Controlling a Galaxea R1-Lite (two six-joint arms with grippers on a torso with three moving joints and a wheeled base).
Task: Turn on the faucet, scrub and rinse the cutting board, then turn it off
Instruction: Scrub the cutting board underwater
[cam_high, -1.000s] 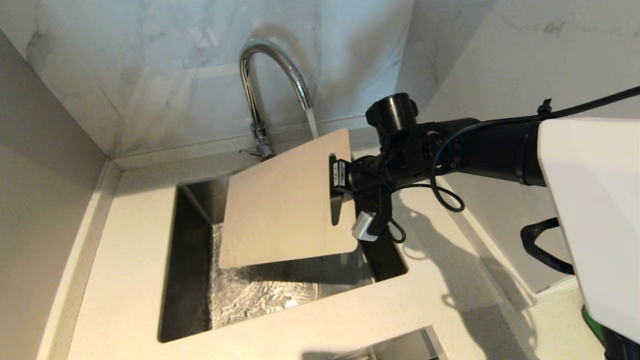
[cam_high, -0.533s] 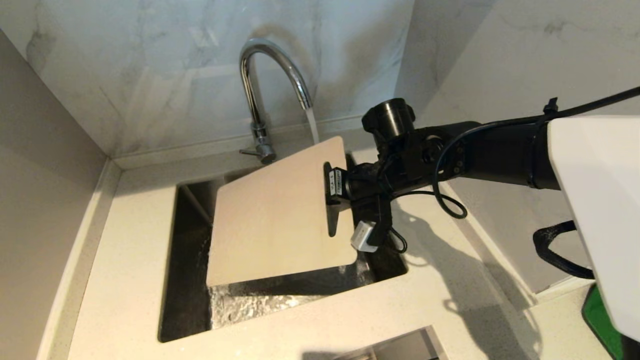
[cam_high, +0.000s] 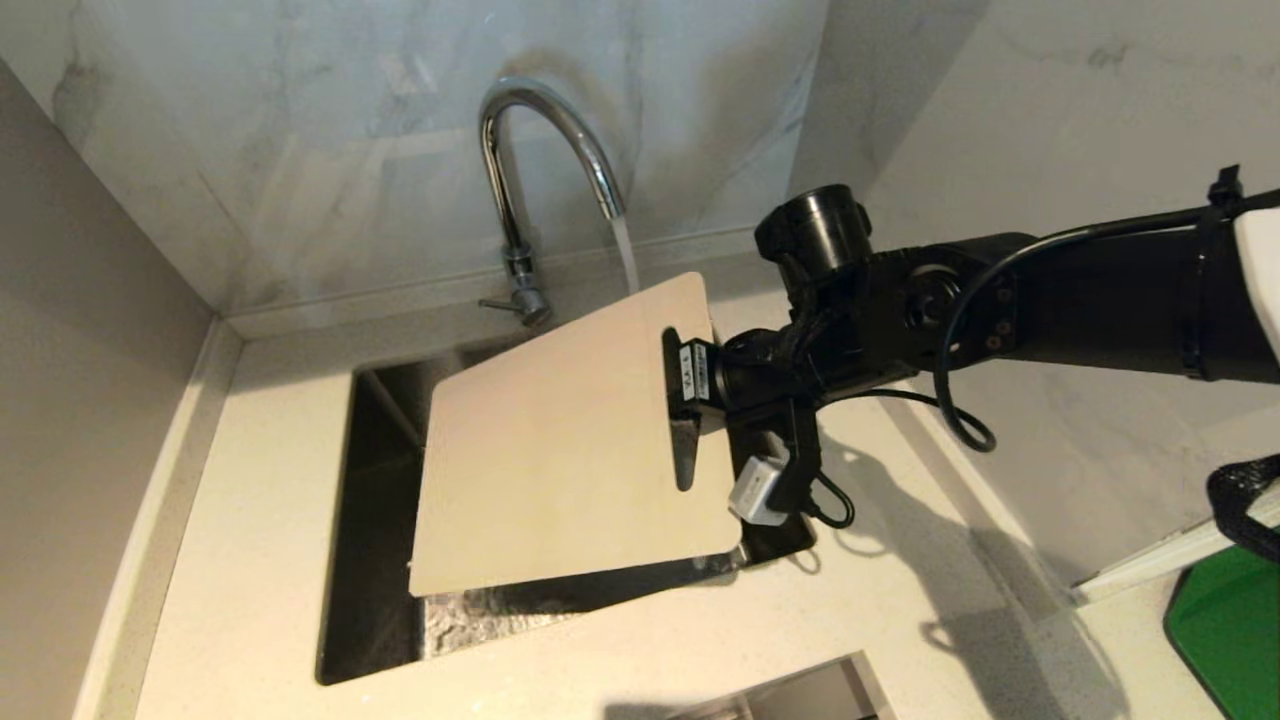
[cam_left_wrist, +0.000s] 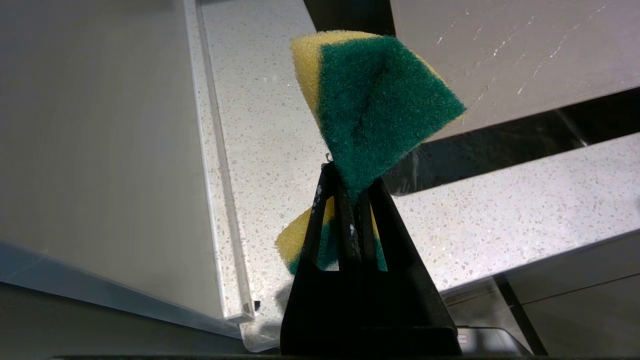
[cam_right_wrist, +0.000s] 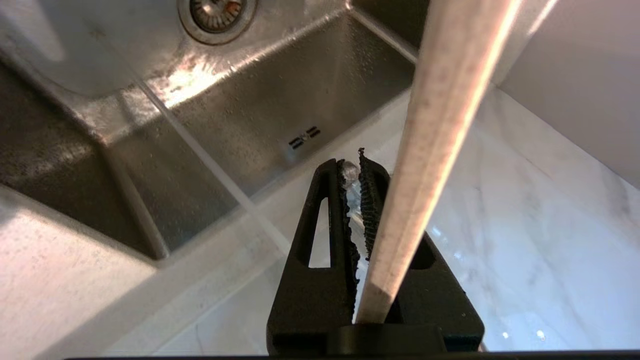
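I see kitchen, home type: steel sink (cam_high: 375, 520) sunk in speckled stone tabletop (cam_high: 250, 480), chrome gooseneck faucet (cam_high: 520, 150) with water running, grey marble wall tiles (cam_high: 300, 150) behind, sponge (cam_left_wrist: 375, 110) with green scrub side.

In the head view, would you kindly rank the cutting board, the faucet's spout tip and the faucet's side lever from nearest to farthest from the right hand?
1. The cutting board, clamped in the right hand at its slot end.
2. The spout tip of the faucet, above and behind the board.
3. The side lever, farthest left at the faucet's base.
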